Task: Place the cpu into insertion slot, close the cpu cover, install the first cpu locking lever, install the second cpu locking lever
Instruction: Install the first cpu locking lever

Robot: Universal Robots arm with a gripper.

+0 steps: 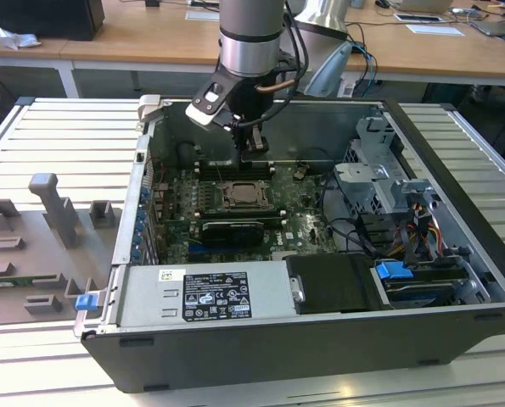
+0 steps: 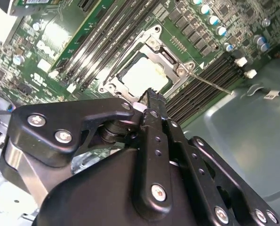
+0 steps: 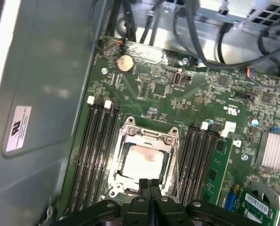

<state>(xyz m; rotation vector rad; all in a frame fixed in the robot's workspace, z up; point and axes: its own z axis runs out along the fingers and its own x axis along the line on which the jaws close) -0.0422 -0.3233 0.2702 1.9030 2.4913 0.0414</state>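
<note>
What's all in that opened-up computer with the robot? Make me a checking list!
Surface: slatted metal table carrying the open computer case.
Job's things: the cpu lies in the insertion slot. The cpu cover is down around it. A thin lever rod sticks out over the memory slots; whether it is latched cannot be told.
Clutter: grey fixture blocks on the exterior view's left.
Grippers: the end effector has its fingers together, at the socket's edge.
Cables: coloured wires beside the drive bay.
Surroundings: wooden desks behind.
</note>
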